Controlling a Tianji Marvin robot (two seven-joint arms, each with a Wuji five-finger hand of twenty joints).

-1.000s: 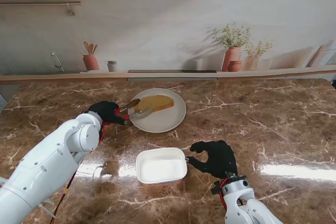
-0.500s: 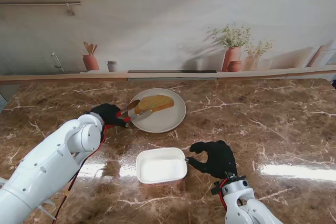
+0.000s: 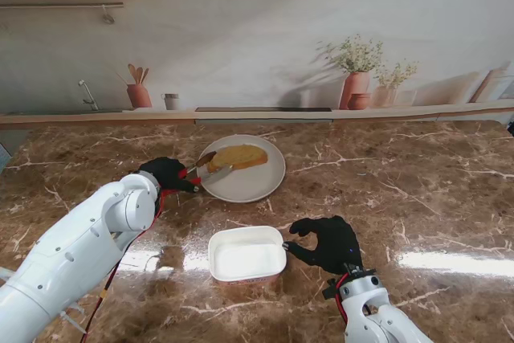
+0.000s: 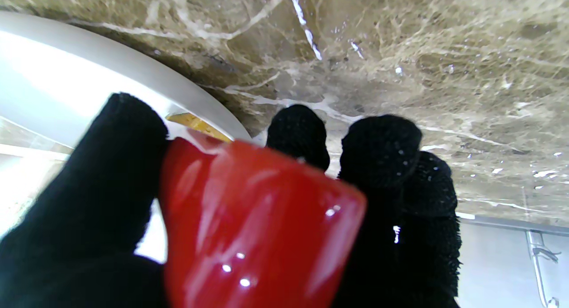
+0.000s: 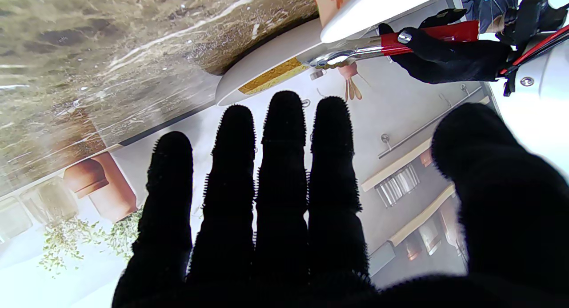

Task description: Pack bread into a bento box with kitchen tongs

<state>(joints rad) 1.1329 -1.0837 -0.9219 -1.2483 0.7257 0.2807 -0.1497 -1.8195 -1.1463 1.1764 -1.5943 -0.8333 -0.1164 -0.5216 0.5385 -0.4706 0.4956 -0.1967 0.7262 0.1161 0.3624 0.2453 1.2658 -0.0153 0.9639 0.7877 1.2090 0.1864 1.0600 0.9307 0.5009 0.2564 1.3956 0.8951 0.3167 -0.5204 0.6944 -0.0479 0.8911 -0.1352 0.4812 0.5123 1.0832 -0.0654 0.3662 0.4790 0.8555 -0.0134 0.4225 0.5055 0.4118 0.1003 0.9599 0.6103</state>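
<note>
The left robot hand (image 3: 167, 173) grips the tongs (image 3: 202, 169); the right robot hand (image 3: 328, 242) is open. Bread (image 3: 238, 157) on the plate (image 3: 255, 186) looks soft and light, maybe crumbly; pinch its near end gently

The table (image 3: 418, 190) is brown marble — dark and glossy, crossed with thin white veins and pale glare patches. On it, the round plate (image 3: 257, 186) is plain off-white, and the bread slice (image 3: 238, 156) is golden yellow with a darker tan crust. The kitchen tongs (image 3: 202, 168) have shiny silver arms and bright red grips. The bento box (image 3: 246, 253) is white inside — its outer wall, seen from the right wrist, looks pinkish with an orange mark. Both the left hand (image 3: 167, 173) and the right hand (image 3: 328, 242) wear black knit gloves; the arms are white, with red cabling at the wrists.
</note>
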